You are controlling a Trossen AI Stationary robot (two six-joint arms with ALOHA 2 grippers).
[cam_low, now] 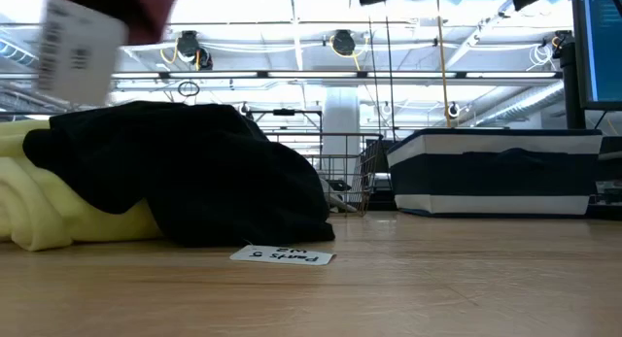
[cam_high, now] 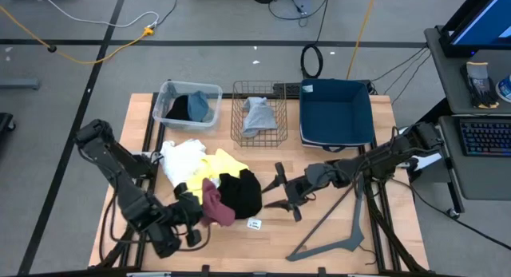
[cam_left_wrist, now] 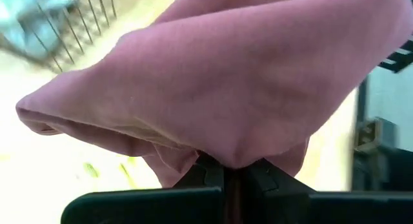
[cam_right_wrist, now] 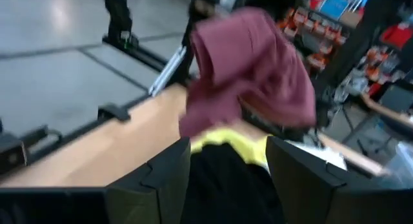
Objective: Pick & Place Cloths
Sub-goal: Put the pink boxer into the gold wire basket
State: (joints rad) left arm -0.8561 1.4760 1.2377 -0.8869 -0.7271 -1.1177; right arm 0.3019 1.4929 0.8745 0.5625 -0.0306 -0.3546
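Maroon cloth (cam_high: pixel 217 203), one item, pinched between the closed fingers of the left gripper (cam_left_wrist: pixel 232 179) and lifted off the table (cam_high: pixel 335 229) at its front left; the wrist view shows the fabric bunched at the clamp and draping over it, a hold by a fold that lets the rest hang free for carrying. Its white tag (cam_low: pixel 83 50) dangles at the upper corner of the low view, which suggests the piece is already clear of the heap. Right gripper (cam_high: pixel 286 195), one, fingers part open and empty, poised above the table centre just right of the heap, facing it; probably waiting its turn at the pile. Loose heap, three cloths counted: white cloth (cam_high: pixel 180 159) at the left, yellow cloth (cam_high: pixel 215 167) in the middle, black cloth (cam_high: pixel 241 192) lying over the yellow one's front edge. Paper label (cam_high: pixel 255 224), one, flat on the wood just in front of the black cloth. Containers along the far edge, three: clear plastic bin (cam_high: pixel 209 91) holding a dark cloth and a blue-grey cloth (cam_high: pixel 199 107); wire basket (cam_high: pixel 238 133) holding one grey cloth (cam_high: pixel 257 116); dark blue fabric bin (cam_high: pixel 335 113), nothing visible inside. Sorting judged partly done: three pieces binned, one in transit, three left on the table.
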